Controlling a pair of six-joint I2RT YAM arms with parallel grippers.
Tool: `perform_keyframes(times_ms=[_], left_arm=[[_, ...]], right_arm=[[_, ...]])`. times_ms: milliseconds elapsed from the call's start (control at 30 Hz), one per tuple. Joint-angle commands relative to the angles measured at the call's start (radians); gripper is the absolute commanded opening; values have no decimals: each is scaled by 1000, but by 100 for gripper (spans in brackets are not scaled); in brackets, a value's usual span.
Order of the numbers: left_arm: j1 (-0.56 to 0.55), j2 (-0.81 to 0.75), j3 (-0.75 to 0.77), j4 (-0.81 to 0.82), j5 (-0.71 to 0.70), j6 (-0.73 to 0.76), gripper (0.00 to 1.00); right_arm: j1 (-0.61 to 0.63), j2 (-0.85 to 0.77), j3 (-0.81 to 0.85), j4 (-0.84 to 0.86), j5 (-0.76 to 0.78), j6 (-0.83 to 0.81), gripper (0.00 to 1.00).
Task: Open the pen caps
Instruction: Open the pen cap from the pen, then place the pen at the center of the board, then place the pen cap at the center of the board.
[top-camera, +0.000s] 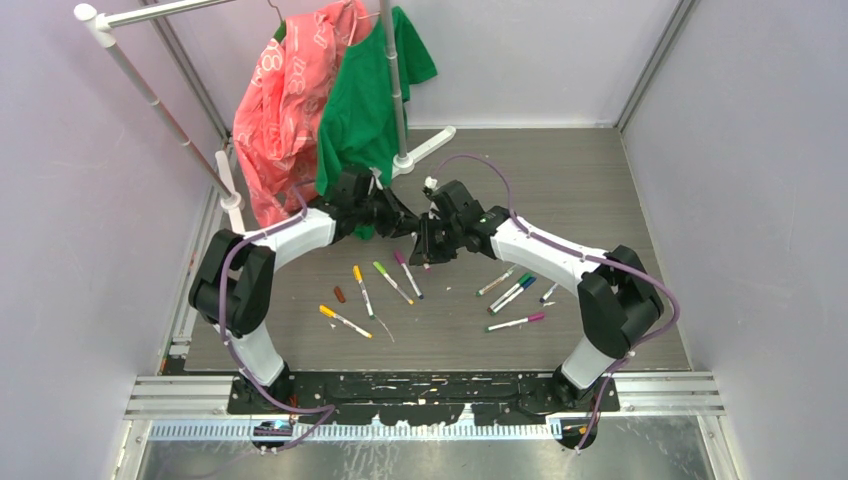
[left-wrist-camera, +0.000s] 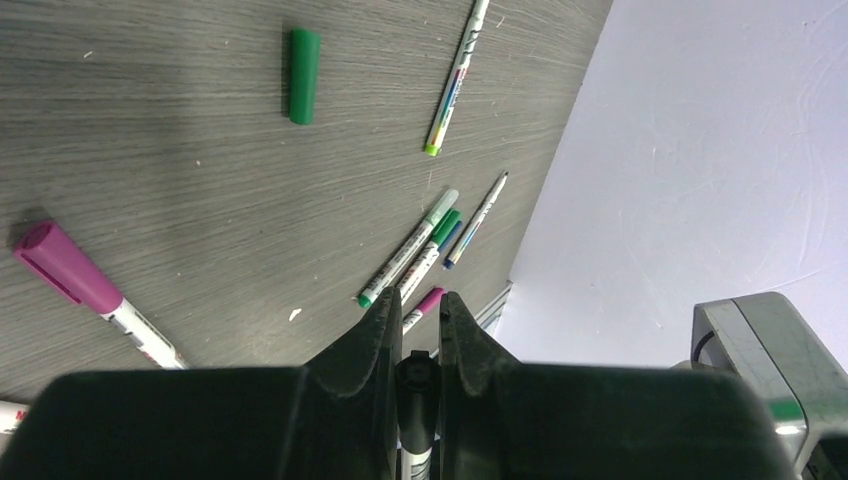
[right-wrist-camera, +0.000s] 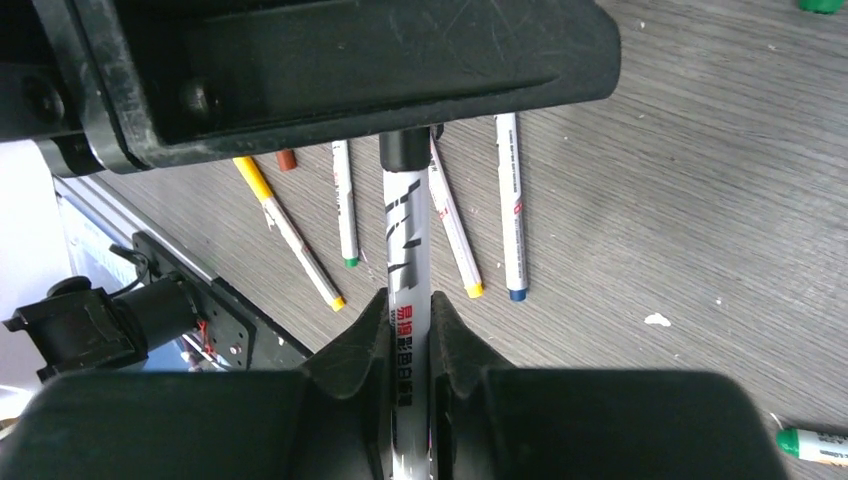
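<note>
I see both arms reaching in over the dark wood-grain tabletop (top-camera: 600, 180), wrists meeting nose to nose at mid-table. My right gripper (right-wrist-camera: 408, 318) is clamped on the slim white-barrelled marker pen (right-wrist-camera: 407, 235). My left gripper (left-wrist-camera: 418, 335) is pinched tight on its short black plastic cap (right-wrist-camera: 405, 150). The pen bridges both sets of jaws. Other marker pens (top-camera: 362, 290) and a loose green cap (left-wrist-camera: 303, 75) lie below.

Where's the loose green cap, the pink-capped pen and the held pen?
green cap (left-wrist-camera: 303, 75), left wrist view, its middle.
pink-capped pen (left-wrist-camera: 65, 268), left wrist view, its cap.
held pen (right-wrist-camera: 408, 235), right wrist view, white barrel.
</note>
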Motion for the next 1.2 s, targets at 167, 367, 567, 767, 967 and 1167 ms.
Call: perform_keyframes(times_ms=[167,367,567,767,967,1167], left_arm=[[-6,41,135,-47,-161,-118,0],[-23,145,353,-248,-295,-166,0],[-43,207,467,-343,-411,-224,0],[-49,229,454,-282,-430,-317,0],[-50,230,438,-153,-426,-310,0],[-45,283,474,-88,-301,-141,0]], right_arm=[[4,-48,41,-216,239,-156,1],[27,-67,-7,-272,428,-212,1],[66,-82,-66,-276,575,-230,1],[69,-100,-143,-240,597,-242,1],[50,-156,-199,-179,454,-222,1],[-48,-232,-186,-174,385,-193,1]])
